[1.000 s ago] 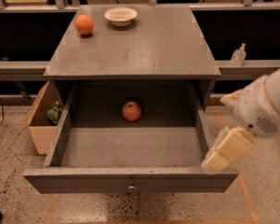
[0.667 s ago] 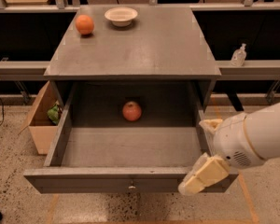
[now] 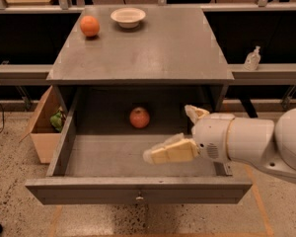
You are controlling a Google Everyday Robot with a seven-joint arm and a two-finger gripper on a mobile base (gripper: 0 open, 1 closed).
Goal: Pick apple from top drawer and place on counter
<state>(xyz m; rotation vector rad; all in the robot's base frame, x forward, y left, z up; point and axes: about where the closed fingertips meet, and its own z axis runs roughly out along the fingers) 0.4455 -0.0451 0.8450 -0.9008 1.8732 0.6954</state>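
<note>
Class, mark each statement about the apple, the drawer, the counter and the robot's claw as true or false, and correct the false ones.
1. The apple lies inside the open drawer. True.
2. The claw is clamped on the apple. False: it is open, over the drawer to the right of the apple, not touching it.
3. An orange and a bowl sit on the counter. True.
4. The orange lies inside the bowl. False: it sits on the counter beside the bowl, to its left.
</note>
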